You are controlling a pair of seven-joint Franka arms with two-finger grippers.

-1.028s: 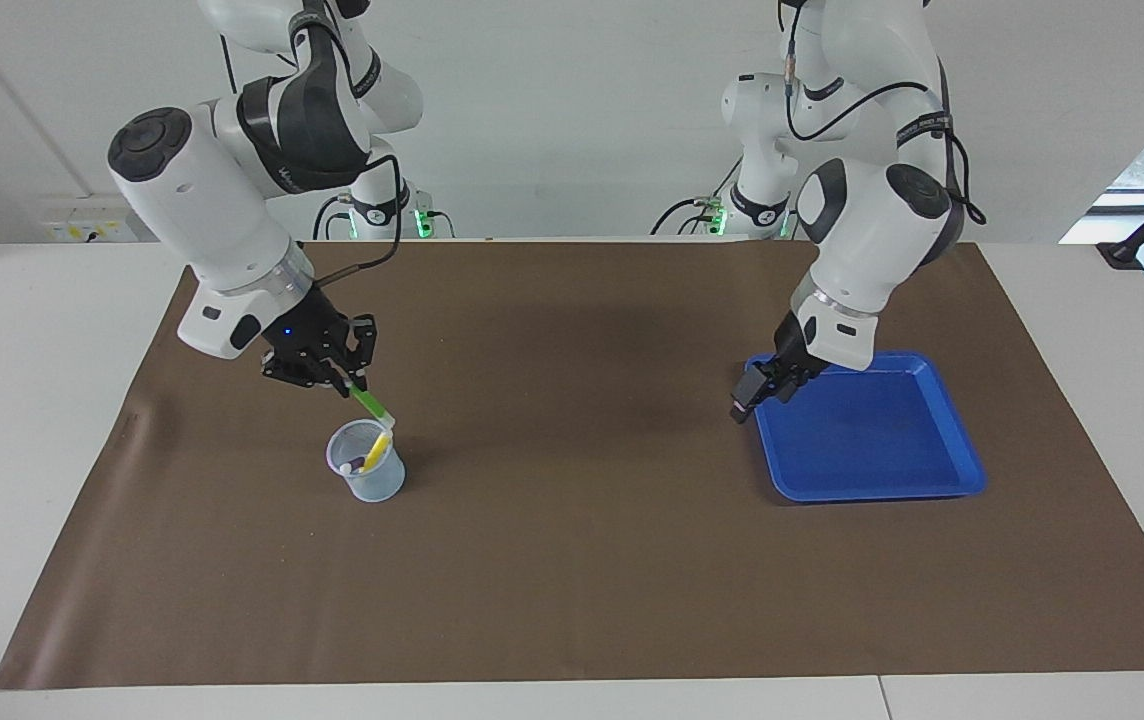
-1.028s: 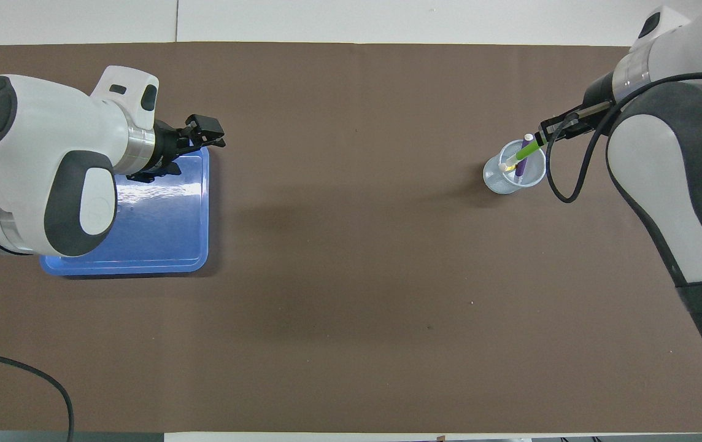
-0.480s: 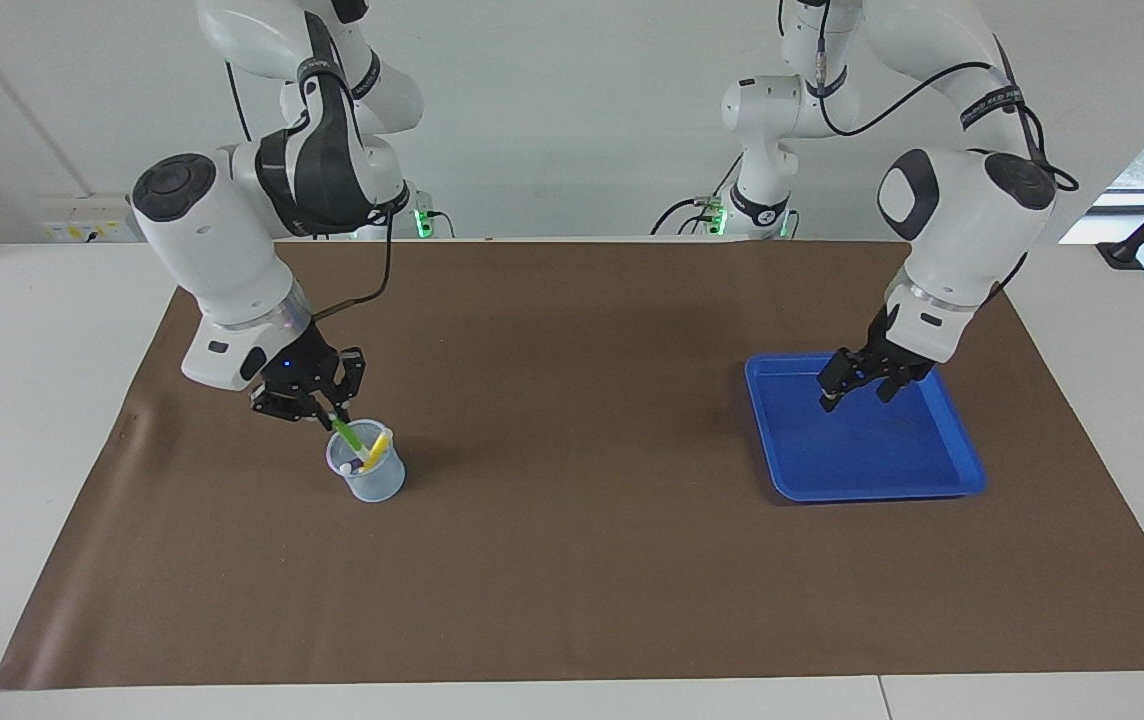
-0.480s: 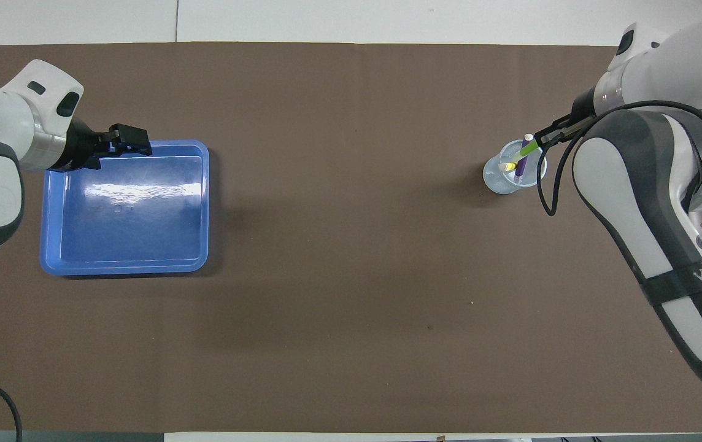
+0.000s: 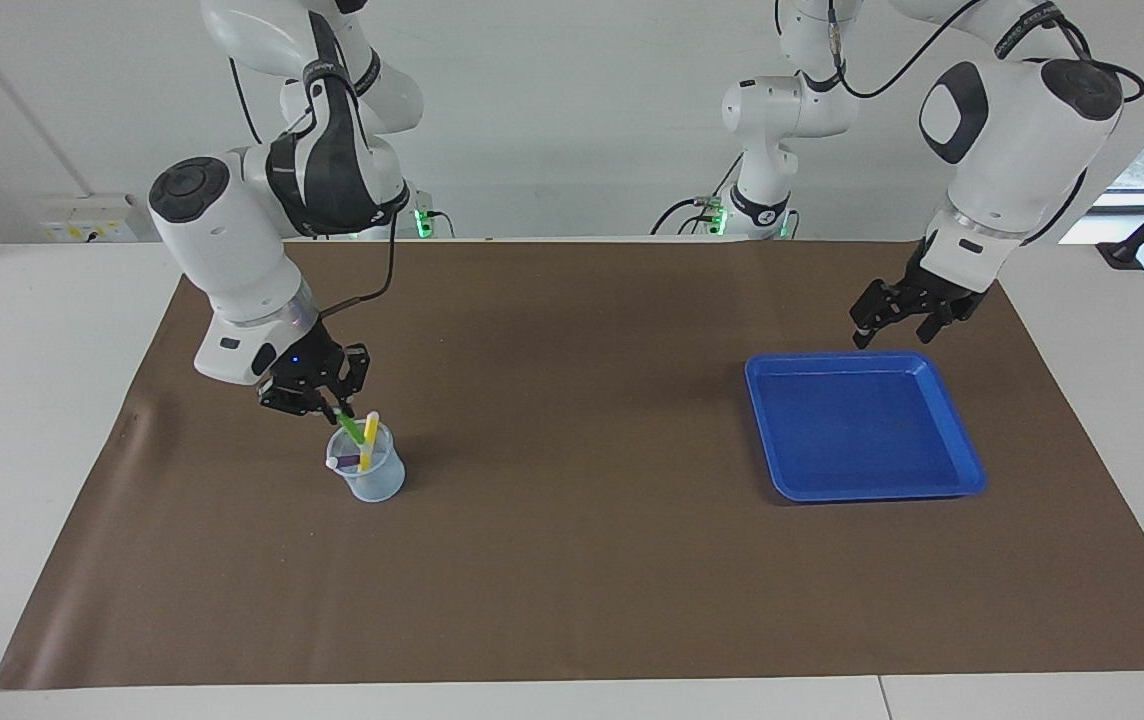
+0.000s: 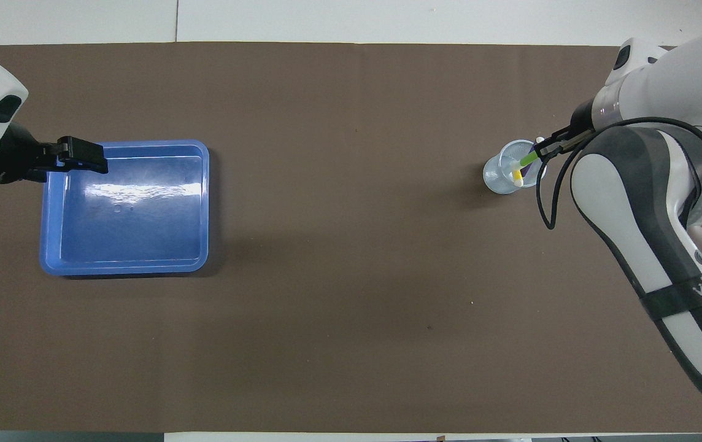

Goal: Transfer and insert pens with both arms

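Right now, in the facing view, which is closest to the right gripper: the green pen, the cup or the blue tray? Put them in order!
From the right gripper:
1. Green pen: in the gripper, lower end in the cup.
2. Cup: just under the gripper.
3. Blue tray: toward the left arm's end of the table.

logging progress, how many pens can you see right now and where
3, all in the clear cup toward the right arm's end: the yellow pen and purple pen stand inside, and the light green pen is going in, with the right gripper on it.
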